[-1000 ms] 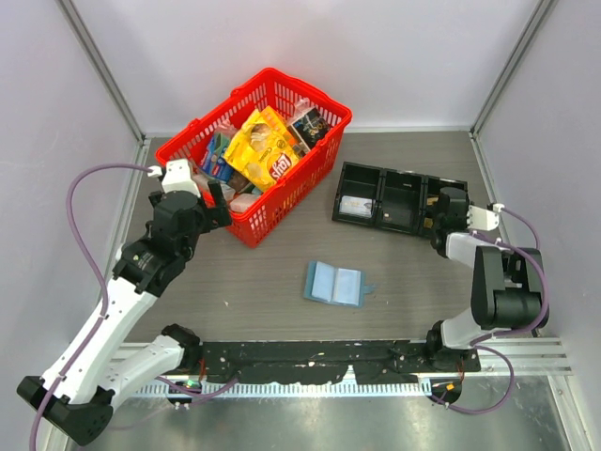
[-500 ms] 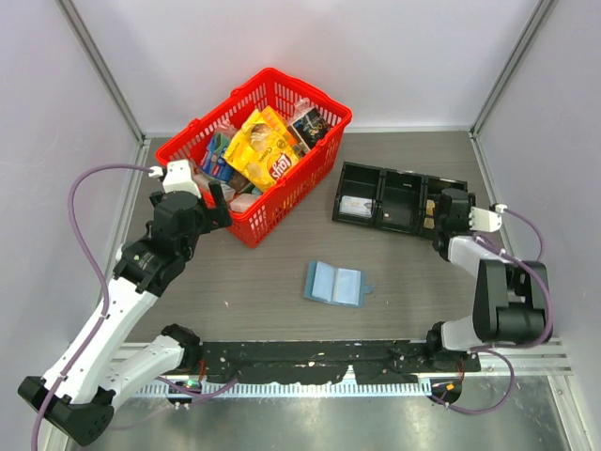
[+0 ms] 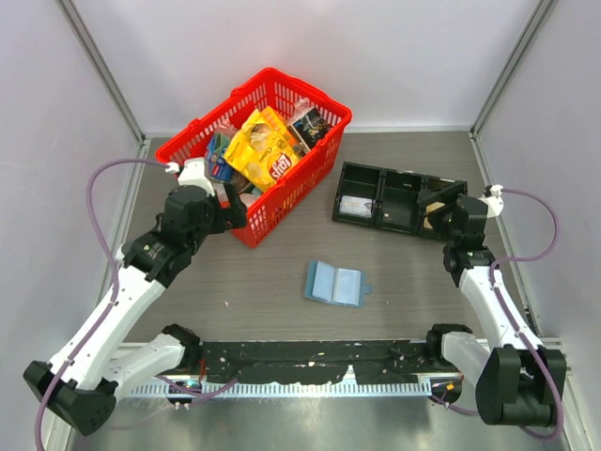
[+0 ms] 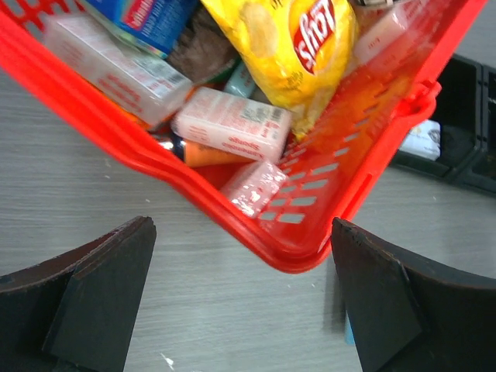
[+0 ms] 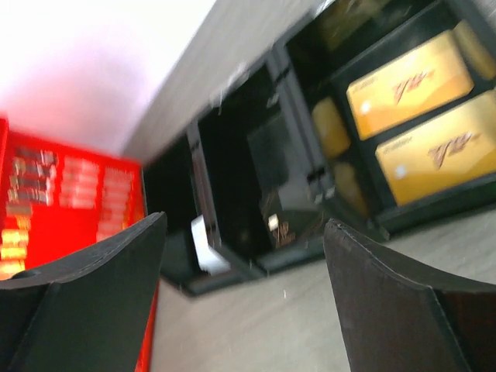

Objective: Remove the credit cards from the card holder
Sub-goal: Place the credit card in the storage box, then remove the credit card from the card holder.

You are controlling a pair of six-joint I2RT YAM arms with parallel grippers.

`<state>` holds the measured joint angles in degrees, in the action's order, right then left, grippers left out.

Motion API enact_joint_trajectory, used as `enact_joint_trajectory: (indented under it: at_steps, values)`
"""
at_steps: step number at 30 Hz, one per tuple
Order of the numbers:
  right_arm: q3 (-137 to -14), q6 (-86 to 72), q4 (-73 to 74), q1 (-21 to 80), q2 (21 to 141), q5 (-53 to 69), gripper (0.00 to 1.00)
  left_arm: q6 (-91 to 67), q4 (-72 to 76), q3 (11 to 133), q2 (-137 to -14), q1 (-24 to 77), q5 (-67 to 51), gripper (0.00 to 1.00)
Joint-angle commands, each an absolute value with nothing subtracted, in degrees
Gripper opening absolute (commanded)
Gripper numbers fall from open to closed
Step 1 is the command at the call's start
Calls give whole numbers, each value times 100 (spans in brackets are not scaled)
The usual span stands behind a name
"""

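Right gripper (image 3: 439, 209) lifts clear of the tray (image 3: 340, 193), jaws now wide and empty; two cards (image 5: 409, 85) lie in its end compartment, wallet (image 3: 334, 283) open on the table (image 3: 263, 272), left gripper (image 4: 240, 232) agape, empty, at the basket (image 3: 282, 199).

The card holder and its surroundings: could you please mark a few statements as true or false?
1. The card holder lies open on the table. True.
2. Two gold credit cards lie in the black tray. True.
3. The right gripper is shut on a card. False: it is open and holds nothing.
4. The red basket is empty. False: it holds a yellow chip bag and other packs.
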<state>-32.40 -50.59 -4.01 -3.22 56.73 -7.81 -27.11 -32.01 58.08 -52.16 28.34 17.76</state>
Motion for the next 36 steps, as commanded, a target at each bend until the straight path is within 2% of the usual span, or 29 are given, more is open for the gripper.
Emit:
enact_joint_trajectory:
  at_steps: [1,9,13,20,36]
  values:
    - [-3305,-4228,569,-1,5239,465,85,-3076,-3295,6266,-5528,3189,1371,100]
    - [-3050,-4315,1028,2124,5097,282,76,-3638,-3463,6653,-6212,5069,2337,100]
    - [-2857,-4456,1064,2793,5255,114,73,-3744,-3481,6855,-6775,5870,2768,100]
    - [-2786,-4430,984,3102,5879,492,64,-4087,-3533,6926,-7821,6407,2847,100]
    - [-2496,-4359,615,3287,6328,747,53,-4228,-3358,6900,-9369,6434,2874,100]
